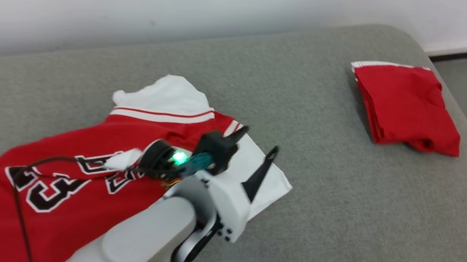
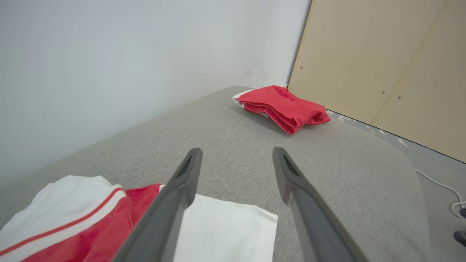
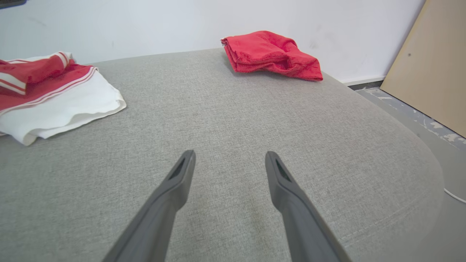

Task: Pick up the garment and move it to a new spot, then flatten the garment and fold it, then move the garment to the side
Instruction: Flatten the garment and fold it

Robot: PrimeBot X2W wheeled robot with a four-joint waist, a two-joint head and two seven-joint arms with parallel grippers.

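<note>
The left pincer [image 1: 259, 140] hangs just above the red and white jersey [image 1: 130, 125], its two fingers spread wide and with nothing between them. The white corner [image 2: 225, 233] of the jersey lies directly under its fingertips, and the red body with the dark number runs back beside its forearm. The right pincer [image 3: 230, 153] is spread and empty too, low over the bare grey cushion [image 1: 321, 202], with the jersey well apart from it on its left. A folded red garment [image 1: 408, 106] lies far ahead of both pincers, near the cushion's far edge. The jersey is rumpled, with one part lying over another, so I judge that the flattening step is now in hand and the folding is not yet begun. The next move probably calls for the left pincer to draw back off the jersey to the near side, while the right pincer stays apart from it, so that the cloth is left as it lies.
</note>
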